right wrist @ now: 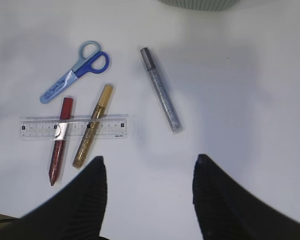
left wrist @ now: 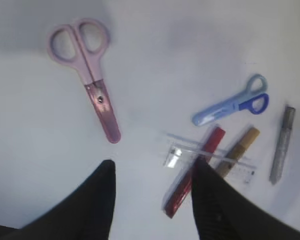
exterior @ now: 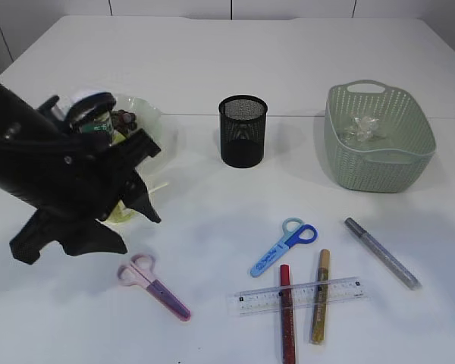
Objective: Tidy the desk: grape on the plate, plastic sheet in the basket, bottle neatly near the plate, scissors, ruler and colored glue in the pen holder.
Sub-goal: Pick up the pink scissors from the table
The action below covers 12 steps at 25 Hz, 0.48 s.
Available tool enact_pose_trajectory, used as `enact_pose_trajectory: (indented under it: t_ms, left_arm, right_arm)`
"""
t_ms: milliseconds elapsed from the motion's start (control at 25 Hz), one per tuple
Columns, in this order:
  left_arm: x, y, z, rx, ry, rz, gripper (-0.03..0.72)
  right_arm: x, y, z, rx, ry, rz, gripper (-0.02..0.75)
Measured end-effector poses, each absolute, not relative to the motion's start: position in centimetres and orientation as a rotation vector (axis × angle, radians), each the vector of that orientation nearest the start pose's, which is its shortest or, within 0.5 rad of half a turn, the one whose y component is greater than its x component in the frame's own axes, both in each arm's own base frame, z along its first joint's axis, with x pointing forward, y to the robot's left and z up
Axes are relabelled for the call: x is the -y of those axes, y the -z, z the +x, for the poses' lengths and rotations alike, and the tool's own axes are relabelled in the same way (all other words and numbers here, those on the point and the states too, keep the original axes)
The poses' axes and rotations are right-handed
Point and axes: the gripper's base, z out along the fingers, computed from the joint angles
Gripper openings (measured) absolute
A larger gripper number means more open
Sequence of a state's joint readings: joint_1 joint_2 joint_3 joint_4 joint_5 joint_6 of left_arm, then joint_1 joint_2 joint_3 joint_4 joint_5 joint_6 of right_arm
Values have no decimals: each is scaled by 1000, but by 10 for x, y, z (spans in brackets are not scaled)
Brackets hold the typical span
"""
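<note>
Pink scissors (exterior: 153,286) (left wrist: 86,70) lie at the front left. Blue scissors (exterior: 284,246) (right wrist: 75,71) lie beside a clear ruler (exterior: 297,295) (right wrist: 73,127), which crosses a red glue pen (exterior: 287,312) (right wrist: 59,146) and a gold glue pen (exterior: 320,296) (right wrist: 92,126). A silver glue pen (exterior: 381,252) (right wrist: 161,90) lies to the right. Dark grapes (exterior: 125,119) rest on the green glass plate (exterior: 153,114). A green-labelled bottle (exterior: 97,125) shows partly behind my left arm. The plastic sheet (exterior: 362,127) is in the basket (exterior: 379,163). The black mesh pen holder (exterior: 243,130) stands at the centre. My left gripper (exterior: 155,183) (left wrist: 153,161) hovers open and empty short of the pink scissors. My right gripper (right wrist: 150,159) is open over bare table.
My black left arm (exterior: 53,182) covers the left of the table and part of the plate. The right arm does not show in the exterior view. A seam in the white table runs behind the pen holder and basket.
</note>
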<state>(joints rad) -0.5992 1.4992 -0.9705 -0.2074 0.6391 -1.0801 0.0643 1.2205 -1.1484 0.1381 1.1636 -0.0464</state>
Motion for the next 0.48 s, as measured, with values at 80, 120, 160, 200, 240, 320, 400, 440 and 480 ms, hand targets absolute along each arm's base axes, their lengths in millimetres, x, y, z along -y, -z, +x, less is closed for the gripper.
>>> enact_pose_trajectory:
  t_ms: [80, 120, 160, 200, 240, 320, 400, 440, 480]
  left_arm:
    - [180, -227, 245, -2730, 647, -980, 363]
    - [181, -219, 247, -2738, 615, -1012, 363]
    - [181, -214, 249, -2740, 589, -1047, 363]
    - [182, -207, 251, -2744, 563, -1080, 363]
    - [182, -201, 252, -2748, 534, -1103, 363]
    - [182, -191, 255, -2750, 483, -1129, 363]
    - [182, -182, 258, -2755, 439, -1155, 363]
    - [182, -177, 259, -2759, 422, -1163, 363]
    - [183, -173, 260, -2765, 406, -1174, 363]
  right_arm:
    - [-26, -345, 226, -2710, -194, -112, 438]
    - [-26, -345, 226, -2710, -196, -114, 438]
    - [-26, -345, 226, -2710, -196, -114, 438]
    - [-26, -345, 226, -2710, -197, -114, 438]
    - [-26, -345, 226, -2710, -199, -114, 437]
    - [-26, -345, 226, -2710, -199, -114, 437]
    - [-27, -345, 226, -2710, -202, -113, 437]
    - [-27, -345, 226, -2710, -204, -113, 438]
    - [-27, -345, 226, -2709, -210, -111, 438]
